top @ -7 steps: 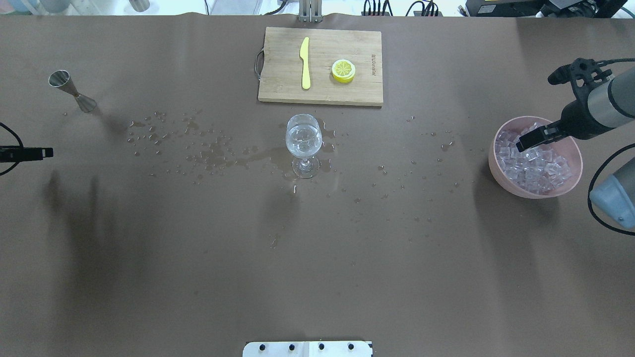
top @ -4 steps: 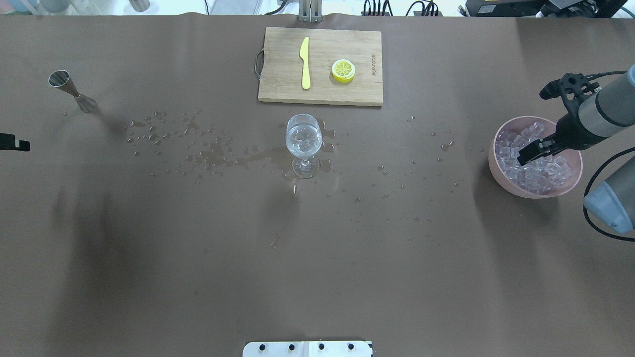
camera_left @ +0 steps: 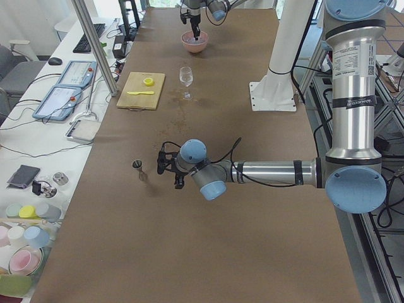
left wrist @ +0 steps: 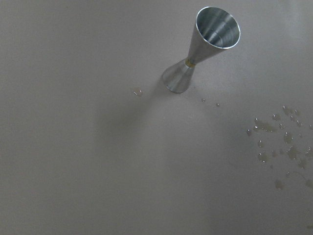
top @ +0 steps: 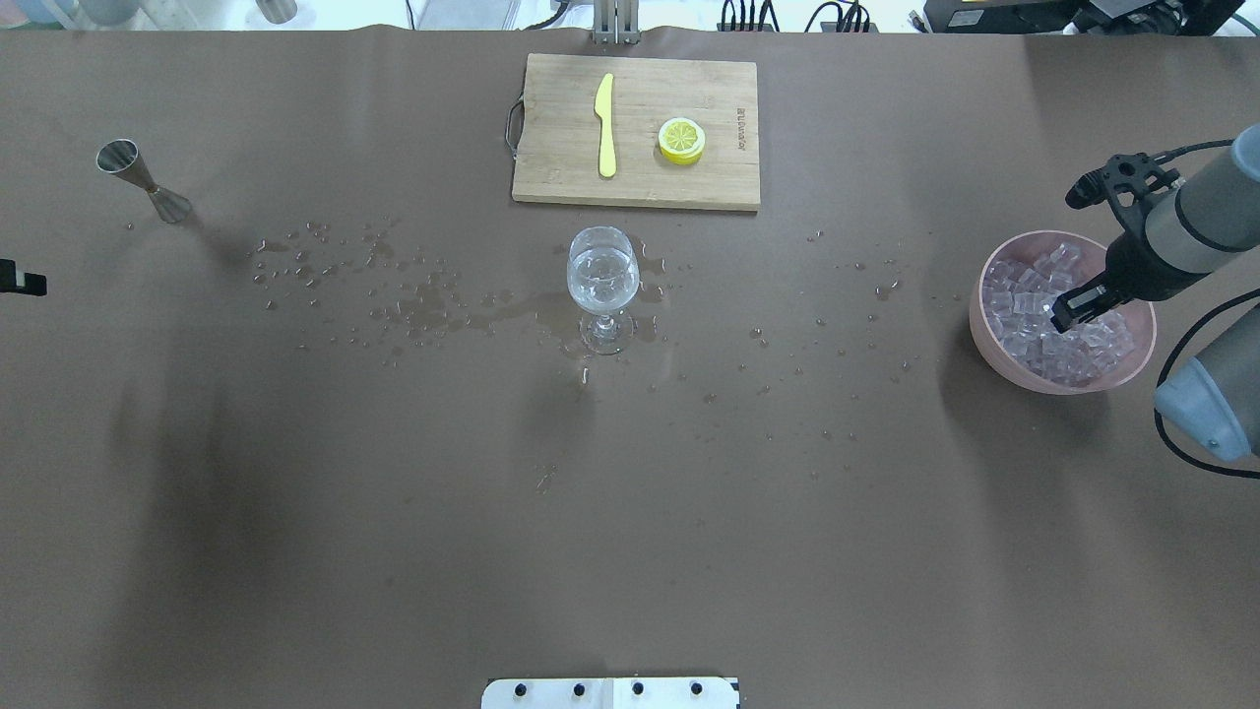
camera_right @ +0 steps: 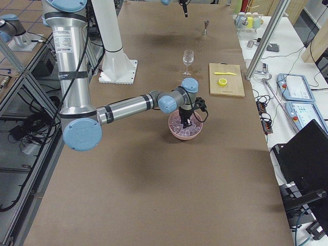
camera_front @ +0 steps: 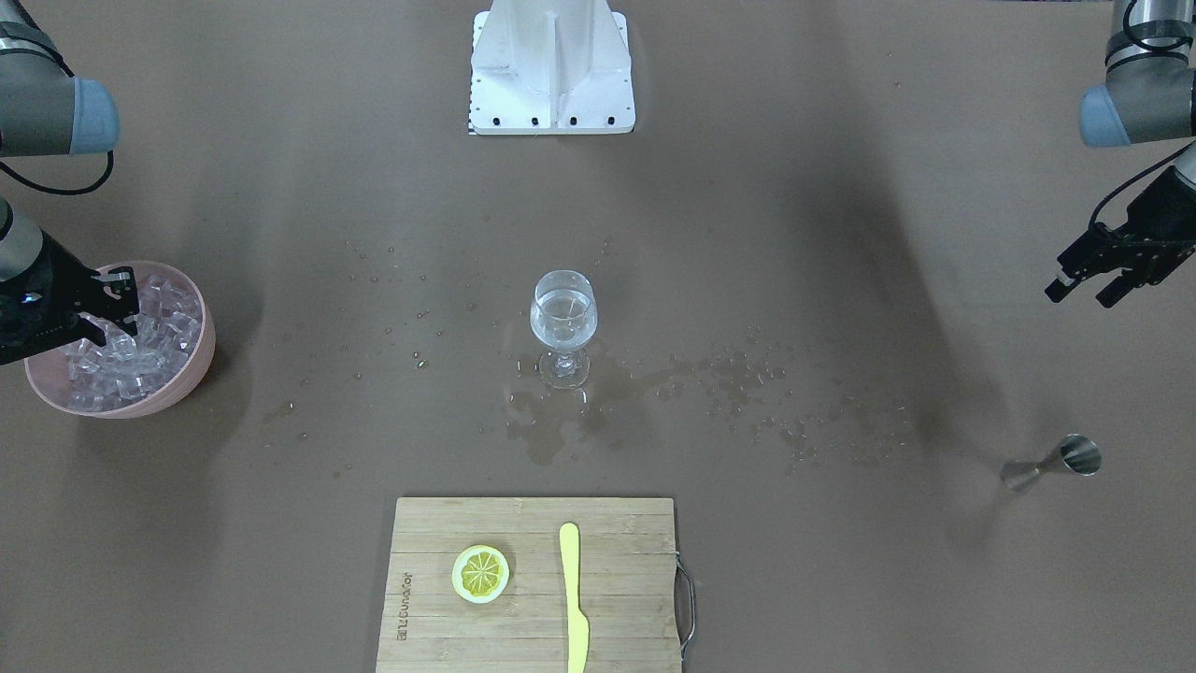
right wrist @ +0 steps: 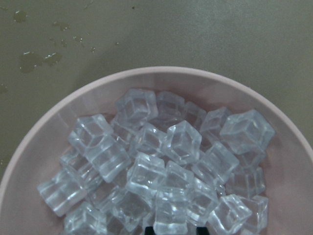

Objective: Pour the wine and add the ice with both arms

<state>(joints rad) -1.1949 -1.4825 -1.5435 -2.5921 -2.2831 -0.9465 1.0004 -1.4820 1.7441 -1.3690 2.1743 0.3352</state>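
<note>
The ice (top: 1024, 295) is a heap of clear cubes in a pink bowl (top: 984, 330) at the table's right. My right gripper (top: 1063, 320) is down in the bowl with its fingers apart. In the right wrist view its two dark tips stand on either side of one ice cube (right wrist: 171, 223) at the bottom edge. In the front view the right gripper (camera_front: 124, 301) is partly open in the ice (camera_front: 140, 355). A wine glass (top: 602, 286) with clear liquid stands mid-table. My left gripper (camera_front: 1081, 292) is open and empty, near the left edge, short of a steel jigger (top: 143, 179).
A wooden cutting board (top: 689, 187) with a yellow knife (top: 605, 123) and a lemon slice (top: 681, 140) lies behind the glass. Droplets and a puddle (top: 512, 315) spread left and right of the glass. The white stand base (camera_front: 551, 84) is on the robot's side.
My right gripper has swung down and back, from above the bowl's far part into the ice. My left gripper has risen.
</note>
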